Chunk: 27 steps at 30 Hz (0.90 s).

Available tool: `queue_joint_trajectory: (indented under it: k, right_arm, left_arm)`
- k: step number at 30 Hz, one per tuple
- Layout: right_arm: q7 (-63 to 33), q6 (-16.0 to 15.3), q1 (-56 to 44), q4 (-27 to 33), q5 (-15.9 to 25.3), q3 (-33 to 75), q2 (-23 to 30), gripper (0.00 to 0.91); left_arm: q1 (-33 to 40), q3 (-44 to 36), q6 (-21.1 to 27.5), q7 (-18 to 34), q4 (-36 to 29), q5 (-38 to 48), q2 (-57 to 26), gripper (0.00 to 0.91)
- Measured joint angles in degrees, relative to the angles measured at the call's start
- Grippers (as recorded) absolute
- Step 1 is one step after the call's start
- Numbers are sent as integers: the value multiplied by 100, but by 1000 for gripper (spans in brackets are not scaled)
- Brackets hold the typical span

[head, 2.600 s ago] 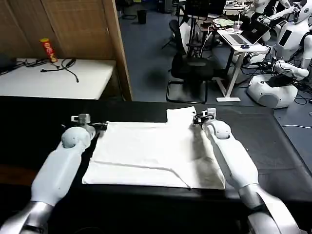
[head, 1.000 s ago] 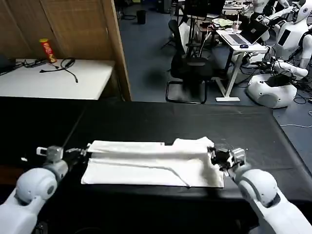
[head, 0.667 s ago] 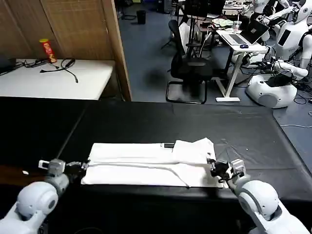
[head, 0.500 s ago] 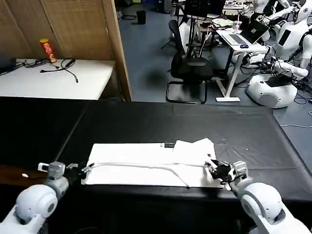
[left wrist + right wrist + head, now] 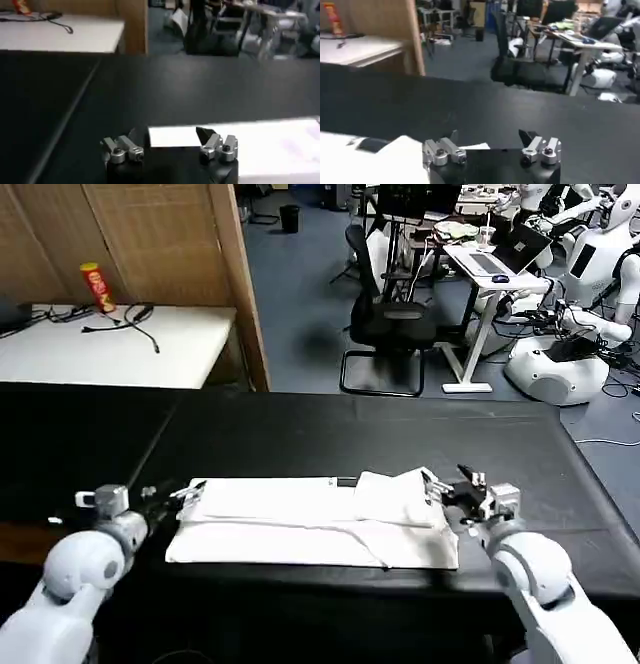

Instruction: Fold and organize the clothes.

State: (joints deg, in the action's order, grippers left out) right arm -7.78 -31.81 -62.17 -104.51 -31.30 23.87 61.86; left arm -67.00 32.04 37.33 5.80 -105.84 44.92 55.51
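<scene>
One long black table (image 5: 300, 429) spreads across our front, and it is the largest thing before us. On its near half lies the white T-shirt (image 5: 310, 519), folded into a long flat band that runs side to side, close to the table's near edge. A folded upper layer covers its far part, with a lumpier bunch of cloth towards our right end, and a dark neck label (image 5: 346, 481) peeks out at the far edge near the middle.

Our left gripper (image 5: 165, 494) sits at the shirt's left end, fingers spread apart and holding nothing; in the left wrist view (image 5: 170, 145) we see the corner of the white cloth lying flat on the table between the parted fingertips, gripped by neither.

Our right gripper (image 5: 452, 484) sits just off the shirt's right end, over bare black table. In the right wrist view (image 5: 490, 142) its fingers also stand wide apart and empty, with the shirt's edge beside one finger.

Beyond the table we see a white side table (image 5: 110, 344) carrying a red can (image 5: 98, 287) and black cables (image 5: 135, 319), and a black office chair (image 5: 390, 324) farther off.
</scene>
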Motion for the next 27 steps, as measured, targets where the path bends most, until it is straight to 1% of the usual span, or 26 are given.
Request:
queue_joint_trajectory:
  k: [4, 5, 6, 7, 8, 9, 10, 11, 12, 13, 14, 15, 16, 17, 18, 19, 20, 21, 23, 24, 27]
  right_arm:
    - [62, 83, 188, 434, -4, -85, 182, 878]
    - [78, 98, 215, 507, 1, -100, 212, 858]
    - [81, 108, 250, 587, 18, -111, 245, 848]
    - [87, 112, 285, 667, 30, -123, 290, 770]
    - [97, 115, 311, 727, 39, -136, 323, 741]
    - [109, 116, 333, 782, 58, -146, 351, 712]
    - [113, 116, 348, 822, 68, -156, 375, 712]
    - [118, 118, 363, 853, 86, -166, 398, 683]
    - [122, 119, 374, 871, 100, -170, 415, 624]
    - [125, 119, 380, 878, 112, -176, 434, 595]
    - [129, 122, 381, 883, 133, -182, 452, 566]
    - [135, 123, 381, 890, 148, -181, 464, 527]
    - [144, 125, 379, 896, 170, -183, 477, 497]
    - [147, 128, 376, 905, 193, -185, 493, 429]
    - [152, 135, 372, 916, 217, -183, 504, 312]
    - [158, 140, 367, 922, 237, -180, 514, 283]
    - [161, 146, 360, 924, 253, -178, 527, 283]
    - [163, 159, 348, 924, 276, -174, 546, 176]
    - [165, 200, 330, 922, 331, -167, 578, 107]
    - [169, 235, 321, 919, 367, -167, 595, 88]
    - [126, 362, 329, 943, 533, -149, 665, 78]
  left_arm:
    - [160, -60, 0, -21, 298, 54, 145, 878]
    - [175, -65, 0, -29, 344, 71, 160, 878]
    - [189, -67, -6, -48, 382, 91, 179, 829]
    - [204, -69, -4, -78, 416, 116, 199, 624]
    - [214, -70, 2, -101, 447, 137, 216, 575]
    - [220, -70, 4, -113, 471, 150, 233, 468]
    - [225, -73, 12, -119, 493, 165, 251, 410]
    - [229, -73, 17, -119, 511, 168, 265, 332]
    - [230, -75, 18, -126, 527, 168, 276, 273]
    - [232, -78, 17, -136, 542, 169, 286, 244]
    - [240, -79, 13, -138, 563, 168, 303, 195]
    - [253, -82, 10, -138, 584, 161, 320, 166]
    - [270, -86, 10, -137, 614, 140, 335, 166]
    - [287, -93, 11, -131, 638, 103, 341, 146]
    - [305, -99, 8, -121, 672, 47, 354, 127]
    - [320, -104, -3, -119, 712, 11, 376, 88]
    - [327, -106, -9, -119, 733, -5, 389, 49]
    - [333, -107, -22, -118, 762, -33, 403, 0]
    - [339, -110, -53, -119, 806, -72, 421, 0]
    - [341, -111, -60, -120, 819, -82, 428, 0]
    - [355, -123, -142, -174, 834, -224, 458, 0]
